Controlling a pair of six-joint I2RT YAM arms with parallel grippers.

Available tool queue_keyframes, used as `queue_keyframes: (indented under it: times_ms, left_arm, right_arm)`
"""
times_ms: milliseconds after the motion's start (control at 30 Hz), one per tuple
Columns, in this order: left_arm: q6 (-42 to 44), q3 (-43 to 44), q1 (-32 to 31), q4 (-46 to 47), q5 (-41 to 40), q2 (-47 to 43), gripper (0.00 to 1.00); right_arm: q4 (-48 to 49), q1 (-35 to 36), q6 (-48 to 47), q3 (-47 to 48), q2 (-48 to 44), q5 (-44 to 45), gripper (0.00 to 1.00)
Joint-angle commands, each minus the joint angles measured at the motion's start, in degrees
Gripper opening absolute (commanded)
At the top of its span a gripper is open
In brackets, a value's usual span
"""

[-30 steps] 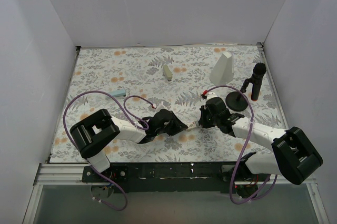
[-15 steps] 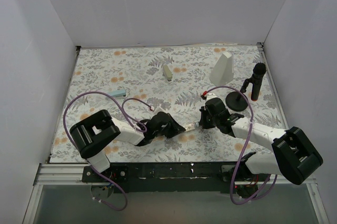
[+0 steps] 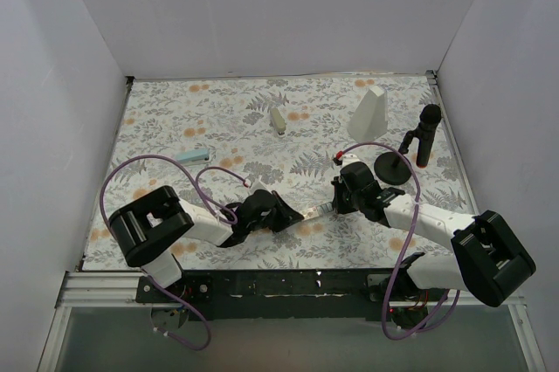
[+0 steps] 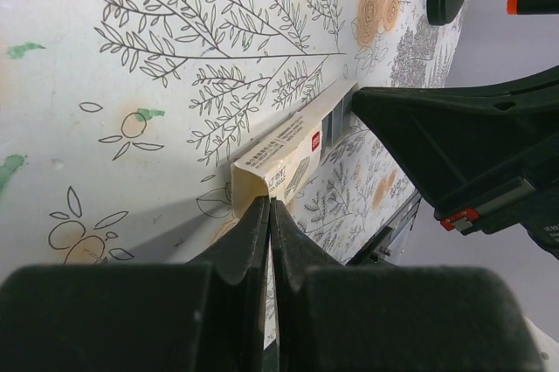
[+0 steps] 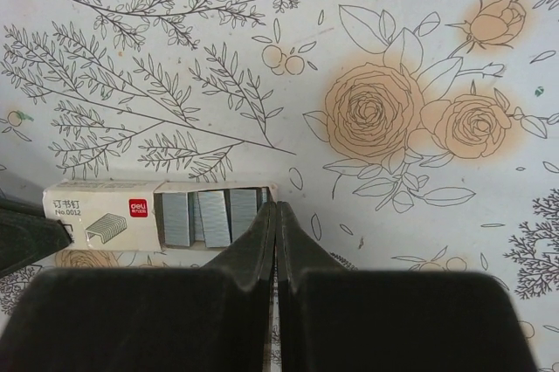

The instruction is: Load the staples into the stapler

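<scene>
Top external view: the staples box [image 3: 316, 210] sits near the front middle of the table [image 3: 175, 101]. It is bridged between the left fingers [image 3: 295, 213] and the right fingers [image 3: 332, 206], which meet it from opposite ends. The light blue stapler [image 3: 194, 155] lies well apart toward the left edge, with nothing touching it. A beige stapler [image 3: 278, 119], a white wedge block [image 3: 369, 113] and a microphone on a stand [image 3: 425, 134] are farther back.

Left wrist view: the left fingers [image 4: 251, 237] are pressed together right at the near end of the staples box [image 4: 281, 161]. They appear to nip the sleeve's cardboard edge, though the tips hide the pinch itself. The right fingers [image 4: 437, 136] meet the far end.

Right wrist view: the right fingers [image 5: 258, 237] are likewise closed, seemingly on the end of the inner tray. The tray stands partly out of the printed sleeve [image 5: 100, 215] and bares the silver staple strips [image 5: 210, 217], which lie side by side. The dark tip of the left fingers [image 5: 26, 232] sits at the sleeve's other end.

Handling, as a judgement: the box is very light and its thin card will crush or tear under a hard squeeze, so it wants a gentle grip on the end walls. The strips are stiff but brittle and smooth, and will likely snap into pieces if bent. A strip is best taken across its long sides near mid-length and kept level on the way to the stapler's channel.
</scene>
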Motion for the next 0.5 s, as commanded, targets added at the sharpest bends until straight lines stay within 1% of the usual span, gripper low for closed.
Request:
queue_keyframes:
  times_ms: [0,233,300,367,400,433,467]
  left_arm:
    - [-2.8,-1.6,0.0,-0.1,-0.1,-3.6,0.00]
    - [-2.6,-1.8,0.0,-0.2,0.2,-3.8,0.00]
    - [-2.5,-1.6,0.0,-0.3,0.4,-3.7,0.08]
    - [-2.6,-1.8,0.0,-0.2,0.4,-3.9,0.19]
    - [-2.7,-1.9,0.0,-0.2,0.0,-4.3,0.29]
    - [-2.7,-2.1,0.0,-0.3,-0.2,-4.4,0.33]
    - [-2.7,-2.2,0.0,-0.6,-0.5,-5.3,0.37]
  right_arm:
    - [-0.9,0.1,-1.6,2.1,-0.8,2.1,0.01]
    - [-1.1,0.1,-2.8,2.3,-1.2,2.3,0.01]
    - [-1.0,0.1,-3.0,2.4,-1.1,1.8,0.01]
    - [-1.0,0.0,-3.1,2.4,-1.2,1.2,0.07]
    - [-1.1,0.1,-3.3,2.5,-1.2,1.1,0.11]
    - [-1.1,0.1,-3.4,2.6,-1.5,1.0,0.17]
    - [-1.3,0.1,-3.5,2.7,-1.7,0.9,0.19]
